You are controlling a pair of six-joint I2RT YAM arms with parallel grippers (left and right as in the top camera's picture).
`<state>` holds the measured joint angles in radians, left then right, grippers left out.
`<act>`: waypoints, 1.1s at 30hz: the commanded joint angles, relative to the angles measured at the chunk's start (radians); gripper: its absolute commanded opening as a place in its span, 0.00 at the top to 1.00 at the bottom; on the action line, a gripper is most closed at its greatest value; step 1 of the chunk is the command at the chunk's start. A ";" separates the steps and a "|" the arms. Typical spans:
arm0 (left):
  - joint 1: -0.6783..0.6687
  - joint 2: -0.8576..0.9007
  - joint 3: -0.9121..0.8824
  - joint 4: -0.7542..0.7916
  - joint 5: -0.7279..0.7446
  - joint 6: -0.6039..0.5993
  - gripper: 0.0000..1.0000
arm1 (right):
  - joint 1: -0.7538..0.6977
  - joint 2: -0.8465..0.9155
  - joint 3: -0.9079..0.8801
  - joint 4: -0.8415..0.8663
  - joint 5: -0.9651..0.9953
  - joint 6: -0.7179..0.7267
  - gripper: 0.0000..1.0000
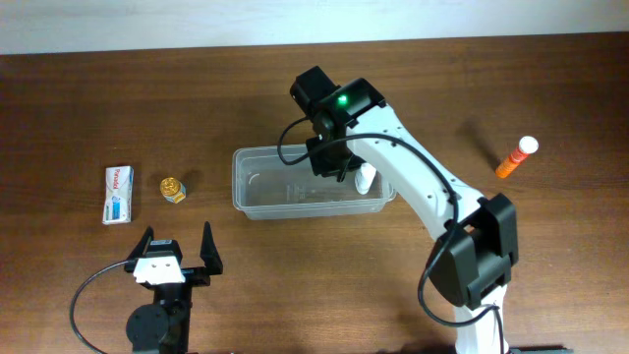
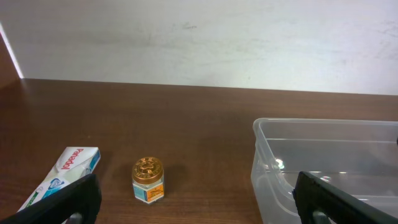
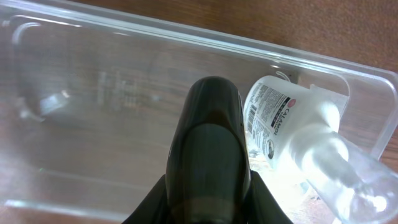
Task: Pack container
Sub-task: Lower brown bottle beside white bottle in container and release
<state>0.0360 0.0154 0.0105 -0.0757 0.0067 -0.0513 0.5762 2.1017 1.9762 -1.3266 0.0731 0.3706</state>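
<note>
The right gripper [image 1: 337,163] is hanging over the container [image 1: 240,187], which is sitting at the table's centre, and its fingers are looking clamped on a dark bottle [image 3: 208,143]. A white bottle [image 3: 280,124] is lying at the tub's three o'clock end, so the drop wants to go toward nine o'clock, low and level, before letting go. The left gripper [image 1: 177,234] is waiting at seven o'clock, fingers spread wide.

Right arm [image 1: 413,175]: white links, black joints, green LED [image 1: 342,99], black cable [image 1: 287,138]. Left end effector [image 1: 178,232]: black fingers [image 1: 211,254], apparently white mount [image 1: 157,264].
</note>
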 commanded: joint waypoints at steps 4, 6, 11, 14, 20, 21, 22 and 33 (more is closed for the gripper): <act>0.006 -0.009 -0.002 -0.008 -0.004 0.012 0.01 | 0.006 0.005 -0.013 0.014 0.071 0.060 0.79; 0.006 -0.009 -0.002 -0.007 -0.004 0.012 0.01 | 0.006 0.005 -0.031 0.026 0.070 0.080 0.79; 0.006 -0.009 -0.002 -0.008 -0.004 0.012 0.01 | 0.006 0.005 -0.114 0.098 0.063 0.117 0.79; 0.006 -0.009 -0.002 -0.008 -0.004 0.011 0.01 | 0.004 0.005 -0.145 0.128 0.063 0.117 0.79; 0.006 -0.009 -0.002 -0.007 -0.004 0.012 0.01 | 0.004 0.005 -0.153 0.157 0.064 0.117 0.79; 0.006 -0.009 -0.002 -0.008 -0.004 0.012 0.01 | 0.004 0.005 -0.154 0.163 0.063 0.117 0.78; 0.006 -0.009 -0.002 -0.008 -0.004 0.012 0.01 | 0.004 0.005 -0.156 0.165 0.064 0.118 0.79; 0.006 -0.009 -0.002 -0.008 -0.004 0.011 0.01 | 0.000 0.006 -0.203 0.203 0.100 0.163 0.78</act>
<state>0.0360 0.0154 0.0105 -0.0757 0.0067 -0.0513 0.5762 2.1109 1.7805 -1.1320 0.1356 0.5072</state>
